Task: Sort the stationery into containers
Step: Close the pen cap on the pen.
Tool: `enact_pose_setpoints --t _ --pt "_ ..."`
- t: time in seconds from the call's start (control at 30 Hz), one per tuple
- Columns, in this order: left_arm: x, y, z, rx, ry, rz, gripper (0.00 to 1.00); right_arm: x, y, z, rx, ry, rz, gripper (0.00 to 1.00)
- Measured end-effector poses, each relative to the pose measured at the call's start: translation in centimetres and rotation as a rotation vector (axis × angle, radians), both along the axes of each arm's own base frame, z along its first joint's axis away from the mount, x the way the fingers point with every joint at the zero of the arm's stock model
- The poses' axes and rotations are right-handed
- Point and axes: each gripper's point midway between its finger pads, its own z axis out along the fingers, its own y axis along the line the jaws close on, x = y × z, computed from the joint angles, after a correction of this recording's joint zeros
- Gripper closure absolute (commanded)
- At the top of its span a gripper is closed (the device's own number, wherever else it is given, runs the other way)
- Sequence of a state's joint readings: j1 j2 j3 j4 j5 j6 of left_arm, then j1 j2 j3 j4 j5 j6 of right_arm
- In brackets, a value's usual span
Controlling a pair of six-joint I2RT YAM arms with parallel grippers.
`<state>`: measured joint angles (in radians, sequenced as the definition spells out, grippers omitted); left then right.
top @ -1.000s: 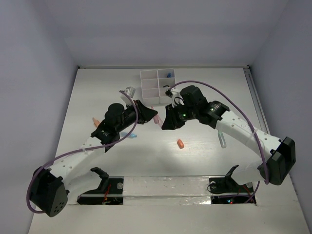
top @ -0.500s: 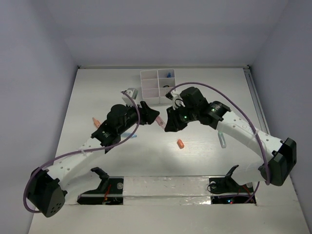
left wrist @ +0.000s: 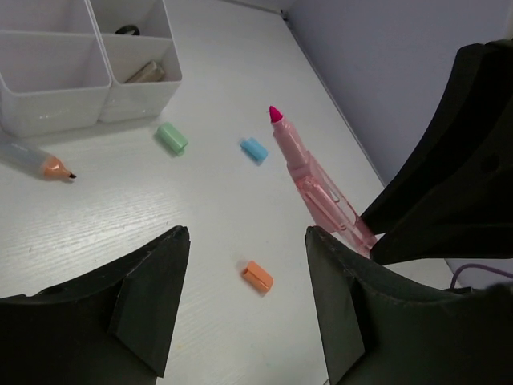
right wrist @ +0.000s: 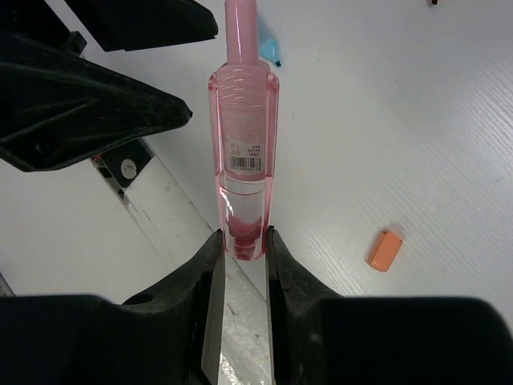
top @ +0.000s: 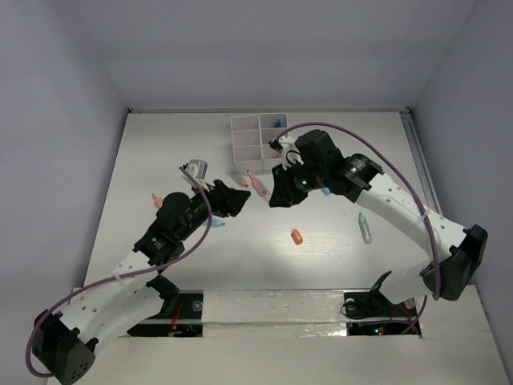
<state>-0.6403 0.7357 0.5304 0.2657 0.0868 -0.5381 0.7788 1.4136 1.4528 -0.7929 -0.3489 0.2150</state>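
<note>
My right gripper is shut on the back end of a pink marker and holds it above the table, tip pointing away. The marker also shows in the left wrist view. My left gripper is open and empty, just left of the marker. An orange eraser bit lies on the table below it. The white six-compartment organiser stands at the back. A green bit and a blue bit lie in front of it.
A pale-green marker lies at the right. A light-blue pen with an orange tip lies by the organiser's front. An orange-pink item lies at the left, and a light-blue item beside my left arm. Walls enclose the table.
My left gripper has drawn back to the left and nearer, away from the pink marker. The marker stays in my right gripper, which has shifted slightly toward the organiser.
</note>
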Motion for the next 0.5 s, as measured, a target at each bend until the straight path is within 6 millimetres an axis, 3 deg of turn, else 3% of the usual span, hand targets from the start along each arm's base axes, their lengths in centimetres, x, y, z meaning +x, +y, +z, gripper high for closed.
enact_pose_setpoints --t 0.1,0.3,0.5 --pt "0.0 -0.2 -1.3 0.002 0.033 -0.008 0.41 0.0 0.0 -0.5 -0.013 0.016 0.002 1.0" --pt "0.4 -1.1 0.2 -0.068 0.004 -0.025 0.42 -0.1 0.1 -0.8 -0.017 0.028 0.006 1.0" --pt "1.0 -2.3 0.1 -0.103 0.016 -0.053 0.6 -0.4 -0.1 -1.6 -0.03 0.042 0.007 1.0"
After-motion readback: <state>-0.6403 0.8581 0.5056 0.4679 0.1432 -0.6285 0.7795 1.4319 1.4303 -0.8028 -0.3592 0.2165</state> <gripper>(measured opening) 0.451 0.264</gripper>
